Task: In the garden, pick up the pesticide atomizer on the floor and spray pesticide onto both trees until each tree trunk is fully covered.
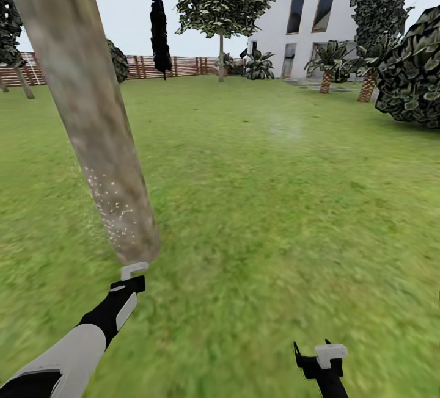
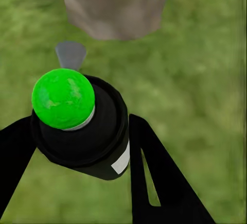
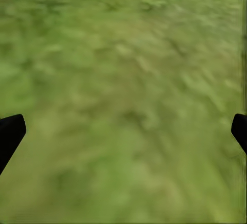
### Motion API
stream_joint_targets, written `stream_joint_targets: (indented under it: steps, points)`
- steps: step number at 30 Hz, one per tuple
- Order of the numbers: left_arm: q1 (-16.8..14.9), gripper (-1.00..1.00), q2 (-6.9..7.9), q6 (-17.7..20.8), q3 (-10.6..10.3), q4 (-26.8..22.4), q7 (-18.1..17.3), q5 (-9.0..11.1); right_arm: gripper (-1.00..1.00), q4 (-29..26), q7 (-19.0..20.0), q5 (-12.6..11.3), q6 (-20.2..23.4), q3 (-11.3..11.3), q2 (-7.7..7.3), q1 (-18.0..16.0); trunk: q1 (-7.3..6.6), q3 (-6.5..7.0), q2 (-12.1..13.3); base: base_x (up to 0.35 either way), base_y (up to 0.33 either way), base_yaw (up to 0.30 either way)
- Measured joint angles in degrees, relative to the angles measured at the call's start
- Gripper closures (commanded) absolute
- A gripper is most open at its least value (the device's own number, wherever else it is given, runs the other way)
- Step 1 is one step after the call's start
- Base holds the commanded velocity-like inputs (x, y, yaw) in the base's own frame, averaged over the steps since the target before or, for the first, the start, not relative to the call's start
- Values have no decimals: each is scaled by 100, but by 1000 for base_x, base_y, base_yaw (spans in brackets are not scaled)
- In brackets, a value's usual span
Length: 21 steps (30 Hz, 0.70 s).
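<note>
Atomizer: small black bottle with a white label and round green cap (image 2: 77,126) is sitting clamped between the left gripper's (image 1: 131,279) black fingers (image 2: 154,183), one finger on each side of the body, green cap facing the wrist camera. Bottle is being held low, just in front of the base of the thick grey-tan mottled tree trunk (image 1: 91,111), probably so the spray lands on the bark at close range. White specks of pesticide (image 1: 113,202) are showing on the lower trunk and drifting just off its left edge; the upper trunk is looking bare, so coverage is likely only partial. Trunk base is also showing in the left wrist view, just past the bottle.

Right gripper (image 1: 321,355) is hanging low over the green grass lawn (image 1: 275,202), fingers spread wide at the edges of its wrist view, holding nothing, apparently kept out of the way.

Further out: a second slim-trunked tree (image 1: 221,1) is standing well apart by the brown slat fence (image 1: 165,66), near the white house (image 1: 318,13).
</note>
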Motion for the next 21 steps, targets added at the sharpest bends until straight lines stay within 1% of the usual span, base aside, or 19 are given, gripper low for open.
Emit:
stream_joint_targets:
  steps: [4,21]
  points:
    - [0,100,7,0,0,0,0,0,-100,0,0,0,0,0,5,0,0,0,0,144,-251,143]
    - [0,100,9,-13,0,0,0,-1,-100,0,0,0,0,0,6,0,0,0,0,110,-258,275]
